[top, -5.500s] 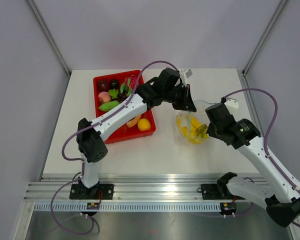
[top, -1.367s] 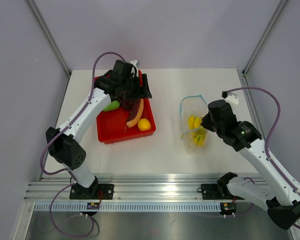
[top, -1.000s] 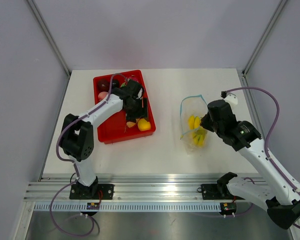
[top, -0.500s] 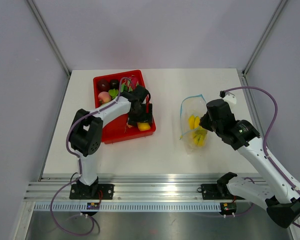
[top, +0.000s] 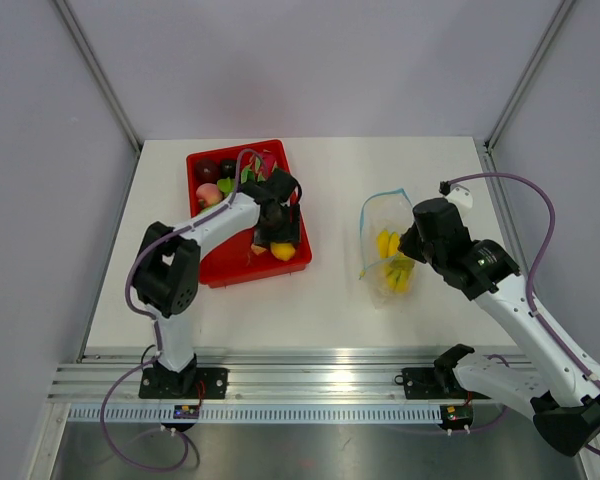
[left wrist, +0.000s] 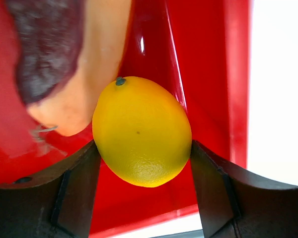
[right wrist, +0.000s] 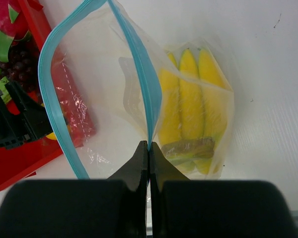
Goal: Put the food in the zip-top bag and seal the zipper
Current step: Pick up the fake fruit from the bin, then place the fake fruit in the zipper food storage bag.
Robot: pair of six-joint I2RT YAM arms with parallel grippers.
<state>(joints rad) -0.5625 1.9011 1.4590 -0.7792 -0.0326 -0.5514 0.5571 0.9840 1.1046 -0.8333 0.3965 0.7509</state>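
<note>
A yellow citrus [left wrist: 141,131] lies in the front right corner of the red tray [left wrist: 208,74]. My left gripper [left wrist: 143,148] is shut on it, with a finger against each side. From above, that gripper [top: 280,238] covers part of the citrus [top: 284,252]. My right gripper [right wrist: 149,148] is shut on the zipper [right wrist: 139,59], the teal strip of the clear zip-top bag [right wrist: 104,114]. It holds the mouth of the bag [top: 378,215] up and open. A yellow banana bunch [right wrist: 191,99] lies inside the bag.
An orange papaya slice [left wrist: 99,59] and purple grapes [left wrist: 44,44] lie right beside the citrus. More food sits at the back of the tray [top: 220,268]: dark red fruits [top: 208,168] and green pieces [top: 227,185]. White table [top: 330,290] separates tray and bag.
My left arm has swung from the bag to the tray's front right corner, and its jaws have come in against the citrus. The right gripper has kept holding the bag's edge.
</note>
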